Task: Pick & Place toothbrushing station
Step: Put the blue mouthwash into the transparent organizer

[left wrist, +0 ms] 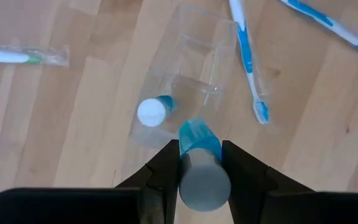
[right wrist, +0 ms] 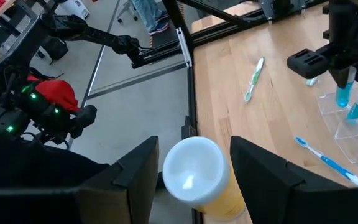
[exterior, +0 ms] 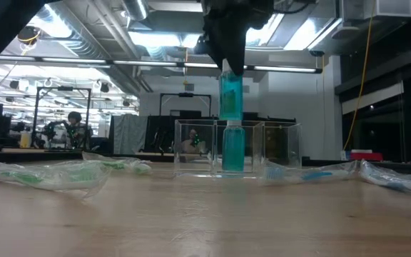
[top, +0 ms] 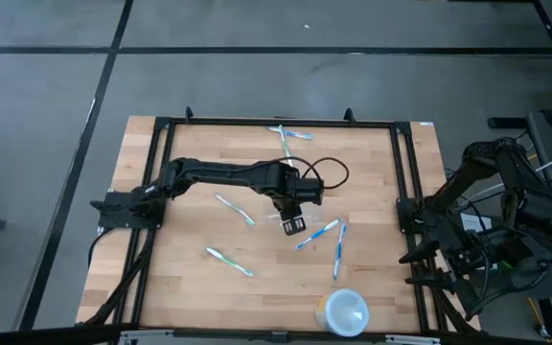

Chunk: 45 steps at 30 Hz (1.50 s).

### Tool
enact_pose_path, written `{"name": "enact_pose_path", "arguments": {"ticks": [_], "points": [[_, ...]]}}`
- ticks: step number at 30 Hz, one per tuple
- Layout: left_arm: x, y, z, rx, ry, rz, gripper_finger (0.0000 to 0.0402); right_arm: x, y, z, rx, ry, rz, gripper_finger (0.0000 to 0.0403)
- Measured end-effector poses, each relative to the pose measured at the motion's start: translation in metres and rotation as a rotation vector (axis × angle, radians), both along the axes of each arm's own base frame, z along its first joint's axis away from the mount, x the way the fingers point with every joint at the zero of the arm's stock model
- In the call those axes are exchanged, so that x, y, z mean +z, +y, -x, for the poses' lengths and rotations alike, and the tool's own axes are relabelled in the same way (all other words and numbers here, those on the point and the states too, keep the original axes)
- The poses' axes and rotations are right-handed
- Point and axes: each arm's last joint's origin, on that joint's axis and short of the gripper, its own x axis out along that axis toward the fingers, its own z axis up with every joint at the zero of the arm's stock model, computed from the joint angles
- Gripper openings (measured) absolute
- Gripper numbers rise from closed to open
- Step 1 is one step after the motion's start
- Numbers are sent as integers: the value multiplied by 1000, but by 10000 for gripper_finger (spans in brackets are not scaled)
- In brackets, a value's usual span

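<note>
left claw (left wrist: pixel 199 163) grips blue tube (left wrist: pixel 199 168) | above clear holder (left wrist: pixel 185 81) | right claw (right wrist: pixel 191 168) wide, off table

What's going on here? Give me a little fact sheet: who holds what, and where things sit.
left pincer: shut on a teal tube, held upright above the clear holder
in the holder: another teal tube, standing
right pincer: open, off the table's edge, angled toward the white cup
table: wooden, with wrapped toothbrushes scattered around
</note>
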Motion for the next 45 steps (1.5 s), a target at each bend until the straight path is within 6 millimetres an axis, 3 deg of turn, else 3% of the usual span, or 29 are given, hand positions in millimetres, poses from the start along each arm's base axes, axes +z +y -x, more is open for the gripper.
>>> {"name": "enact_pose_path", "arguments": {"ticks": [10, 32, 45], "points": [[-1, 2, -2, -14, -12, -4, 93, 1, 1, -1, -15, -16, -15, 201], [-35, 2, -16, -33, 55, -5, 93, 3, 2, -2, -41, -42, -24, 201], [-36, 4, -17, 10, 56, -14, 93, 1, 6, -3, -39, -42, -20, 201]]}}
